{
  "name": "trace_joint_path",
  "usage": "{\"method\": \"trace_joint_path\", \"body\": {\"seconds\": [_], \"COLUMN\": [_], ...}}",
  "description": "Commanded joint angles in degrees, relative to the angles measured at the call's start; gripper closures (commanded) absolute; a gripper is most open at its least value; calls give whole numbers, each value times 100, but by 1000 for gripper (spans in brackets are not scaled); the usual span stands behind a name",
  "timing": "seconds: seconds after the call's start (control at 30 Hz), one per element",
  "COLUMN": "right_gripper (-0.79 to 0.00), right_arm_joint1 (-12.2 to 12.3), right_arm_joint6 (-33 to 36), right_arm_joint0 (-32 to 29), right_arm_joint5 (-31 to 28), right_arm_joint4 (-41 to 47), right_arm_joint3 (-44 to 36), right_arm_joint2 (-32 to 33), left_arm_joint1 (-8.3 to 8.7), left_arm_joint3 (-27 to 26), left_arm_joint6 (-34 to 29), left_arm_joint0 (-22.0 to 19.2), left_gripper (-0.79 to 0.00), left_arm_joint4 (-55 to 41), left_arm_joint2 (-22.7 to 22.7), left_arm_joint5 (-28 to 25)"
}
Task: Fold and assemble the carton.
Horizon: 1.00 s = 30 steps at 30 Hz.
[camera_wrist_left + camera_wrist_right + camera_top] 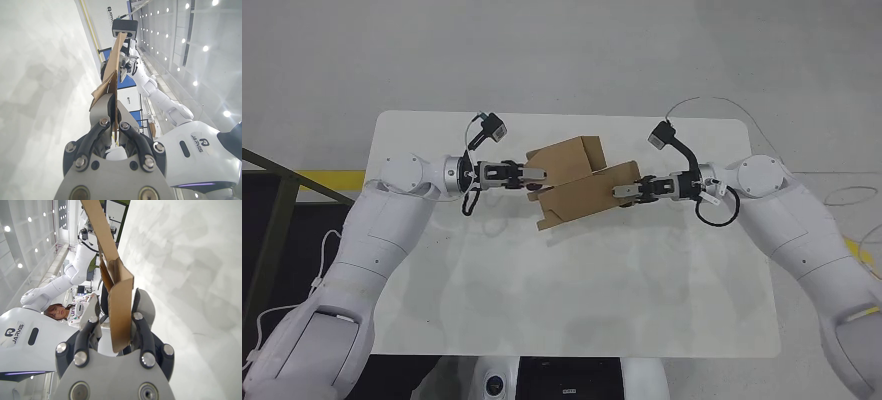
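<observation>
A brown carton (577, 180) sits a little above the middle of the top view, over a white table (572, 300). It is only half put together. One part stands up like an open box near the top. A long flat part runs down toward the lower left, with a dark shadow just under it on the table.

The left gripper (535, 176) comes in from the left side of the picture and meets the carton's left edge. In the left wrist view this gripper (112, 100) has its fingers (98, 111) pressed tight on a thin edge of the cardboard (113, 56). The cardboard goes up and away from it toward the top middle of the picture. The other arm's gripper (122, 72) shows just behind the cardboard there.

The right gripper (622, 192) comes in from the right and meets the carton's right end. In the right wrist view its fingers (145, 308) are spread apart. A cardboard flap (121, 313) sticks down between them. The flap leans on the finger at the right. A gap shows between the flap and the finger at the left.
</observation>
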Motion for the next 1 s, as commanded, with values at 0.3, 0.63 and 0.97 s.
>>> {"method": "trace_joint_path", "body": {"seconds": [0.3,0.63,0.97], "right_gripper": [-785,-785,-748], "right_arm_joint1": [218,459,423], "right_arm_joint6": [-383,-376,-519], "right_arm_joint0": [92,2,59], "right_arm_joint5": [-383,-377,-520], "right_arm_joint4": [-386,-218,0], "right_arm_joint3": [-144,-944,-1460], "right_arm_joint2": [350,510,139], "left_arm_joint1": [95,156,153], "left_arm_joint3": [-358,-571,-780], "left_arm_joint6": [99,306,323], "left_arm_joint0": [117,208,230], "left_gripper": [0,0,0], "left_arm_joint4": [459,1020,1076], "left_arm_joint2": [-177,-158,-41], "left_arm_joint5": [-207,-414,-431]}}
